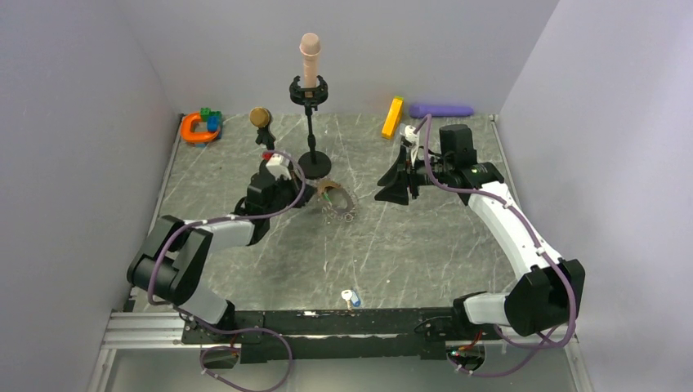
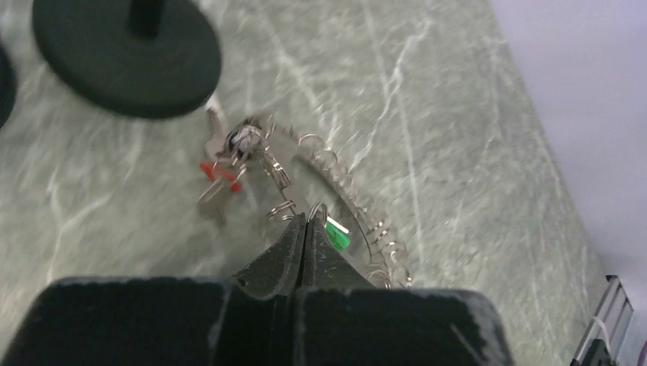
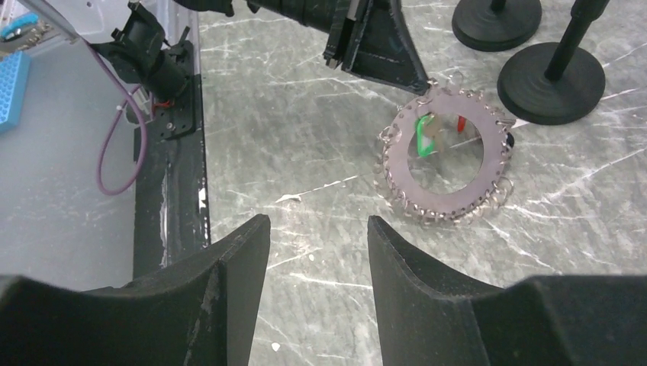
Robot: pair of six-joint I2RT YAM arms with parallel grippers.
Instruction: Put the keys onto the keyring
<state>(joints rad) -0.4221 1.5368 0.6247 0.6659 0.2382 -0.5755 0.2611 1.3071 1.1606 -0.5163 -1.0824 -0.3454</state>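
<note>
A large pale mauve-brown metal keyring (image 3: 403, 177), flat like a washer and fringed with small wire loops, lies just beside the round black base (image 1: 314, 163) of the tall stand, on its near side. From above, its outline is an oval, with the long axis running from that base toward the near right. Whether one edge is lifted off the surface cannot be told.

A tiny key with a green plastic head (image 2: 337, 235) sits in the ring's wide hole. A tiny key with a red plastic head (image 2: 220, 174) sits at the ring's edge on the side toward the stand base. Its blade is too blurred to give a direction.

The left gripper (image 2: 307, 225) reaches in from the left of the base, and its fingers are pressed together on the ring's rim, beside the green head. The right gripper (image 3: 317, 229) hovers to the right of the base, well apart from the ring, with its fingers spread and nothing between them.

The table (image 1: 425, 245) is grey-green stone-patterned with pale veins, and plain pale lilac walls (image 1: 409, 49) enclose it behind the stand and on both sides.
</note>
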